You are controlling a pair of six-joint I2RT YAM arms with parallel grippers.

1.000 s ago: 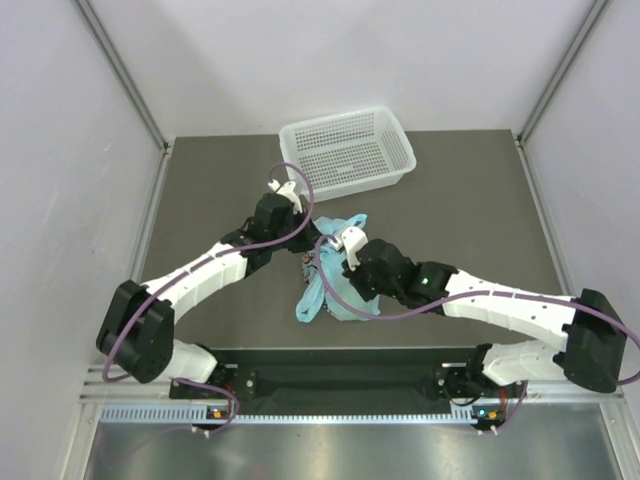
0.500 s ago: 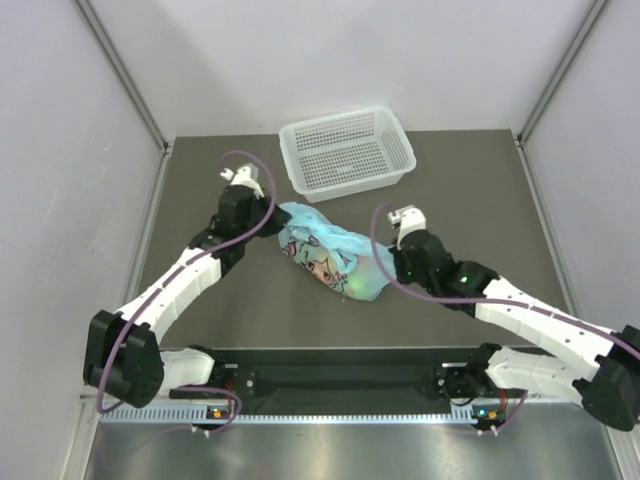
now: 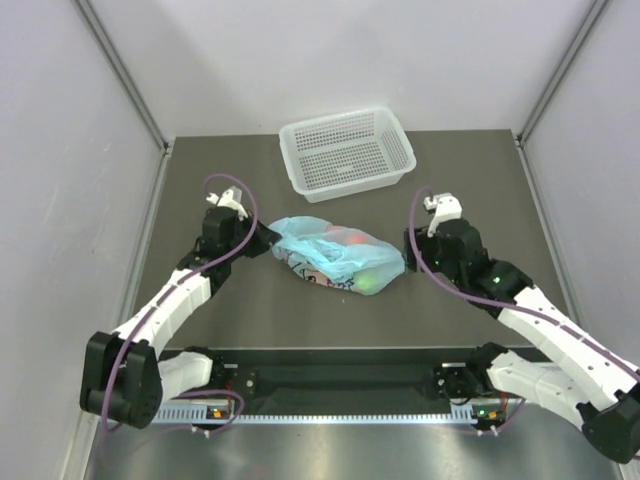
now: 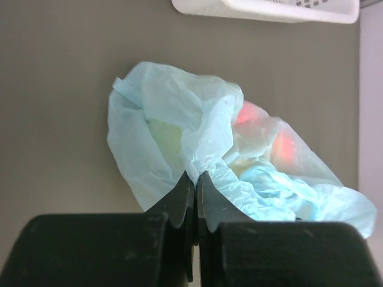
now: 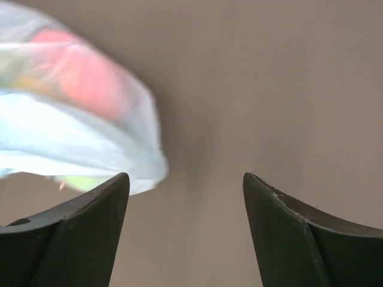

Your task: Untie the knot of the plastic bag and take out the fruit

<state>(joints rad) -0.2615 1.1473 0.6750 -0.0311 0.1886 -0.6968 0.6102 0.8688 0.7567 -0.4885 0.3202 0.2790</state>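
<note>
Top external view: the plastic bag (image 3: 335, 255) sits pretty much in the middle of the worktop (image 3: 480, 190). It's a crinkly light-blue bundle with its long side running left to right. The fruit (image 3: 353, 238) shows through the thin plastic, with a red one toward the far side and a green one (image 3: 372, 283) at the bag's right end, nearer the front edge. In the left wrist view there are two reddish blobs (image 4: 248, 113) on the right and something pale yellow-green (image 4: 164, 134) on the left (all hazy behind the plastic, so don't ask me for an exact count).

The left gripper (image 3: 270, 241) is at the bag's left end. Its wrist view shows the fingers (image 4: 178, 205) clamped together with a fold of blue plastic pinched between the tips and rising straight out of them. So that claw is grasping the bag itself, not any fruit.

The right gripper (image 3: 408, 262) is just off the bag's right end. Its own camera is blurry, but the two fingers (image 5: 78, 233) stand wide apart with only worktop between them. The bag's edge sits just past the left finger, with some red showing through. That one's released and holding nothing.

Behind the bag and well apart from it, a white perforated basket (image 3: 345, 150) sits by the far edge of the worktop, about midway along.
</note>
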